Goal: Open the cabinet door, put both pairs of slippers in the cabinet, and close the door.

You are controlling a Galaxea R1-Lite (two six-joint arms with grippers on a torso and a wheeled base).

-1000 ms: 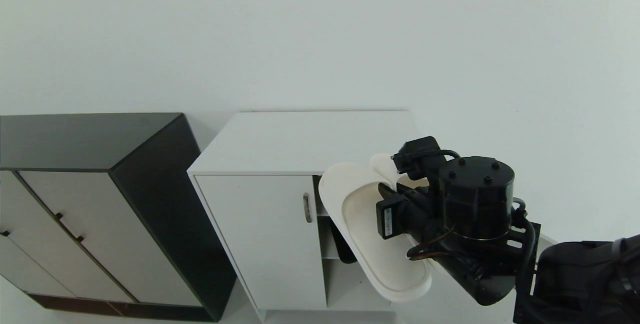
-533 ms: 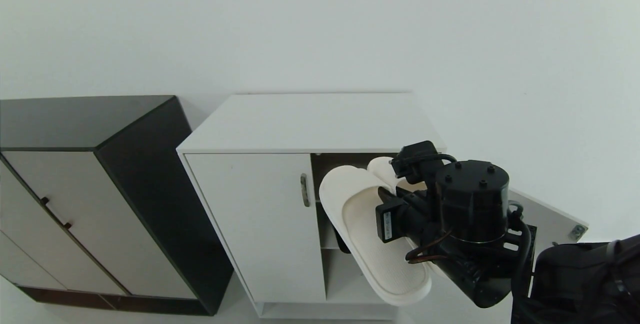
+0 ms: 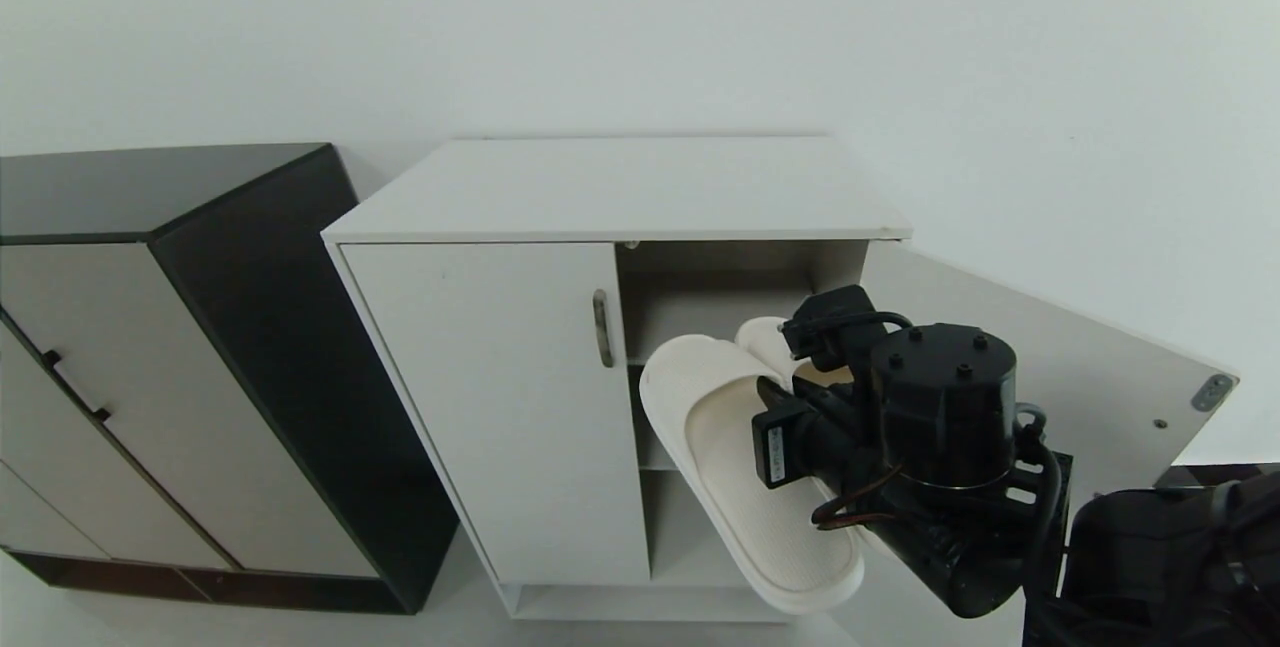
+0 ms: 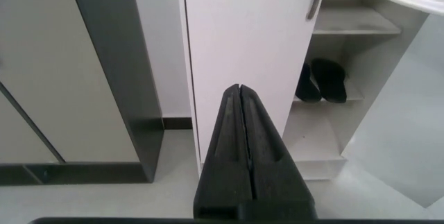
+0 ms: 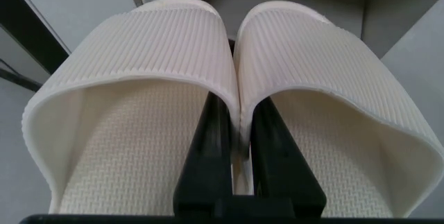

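A pair of white slippers [image 3: 745, 487] hangs in front of the white cabinet's [image 3: 620, 189] open right half, at about middle-shelf height. My right gripper [image 3: 785, 397] is shut on them. In the right wrist view its fingers [image 5: 208, 141] pinch the two slippers' [image 5: 159, 50] inner sides together under the straps. The right cabinet door [image 3: 1060, 367] is swung wide open; the left door [image 3: 490, 397] with its handle [image 3: 601, 327] is closed. A pair of black slippers [image 4: 322, 82] lies on a middle shelf inside. My left gripper [image 4: 239, 96] is shut on nothing, low in front of the closed left door.
A black cabinet with pale doors [image 3: 200, 377] stands close to the white cabinet's left side. A bare upper shelf [image 3: 700, 312] and the bottom shelf [image 4: 316, 154] show inside. The wall is behind; the open door bounds the space to the right.
The head camera has moved: the cabinet now sits higher in the picture, showing more of its inside and the open door. The right gripper holds the white slippers as before.
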